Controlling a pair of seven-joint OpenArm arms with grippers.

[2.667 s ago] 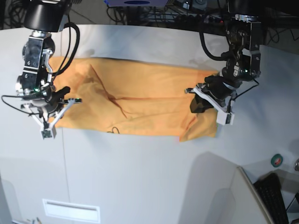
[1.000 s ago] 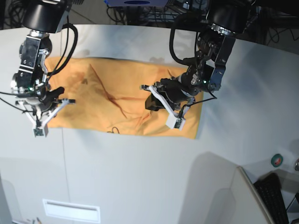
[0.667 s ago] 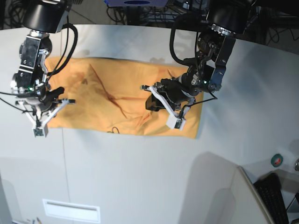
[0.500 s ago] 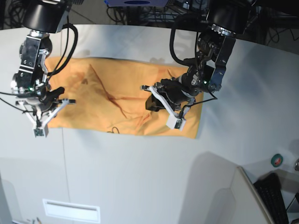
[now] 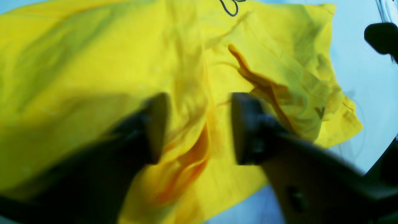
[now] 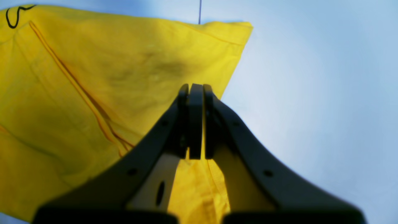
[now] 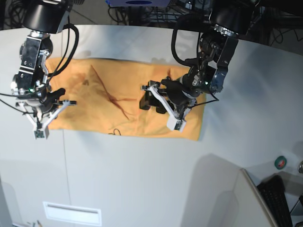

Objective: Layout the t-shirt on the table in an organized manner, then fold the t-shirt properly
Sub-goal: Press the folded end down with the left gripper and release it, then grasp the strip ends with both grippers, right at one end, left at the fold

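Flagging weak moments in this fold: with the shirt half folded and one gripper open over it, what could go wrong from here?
1. The left gripper is open low over bunched cloth; lifting could snag the t-shirt and undo the fold.
2. The right gripper, shut at the shirt's edge, might drag that corner if it moves.

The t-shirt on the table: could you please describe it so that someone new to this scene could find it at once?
Look at the large pale table; across its far half, between the two arms, lies a flat, wrinkled cloth. That is the t-shirt, the only garment there. Its orange-yellow colour and the thin black curved marks at its near edge set it apart from the bare tabletop.
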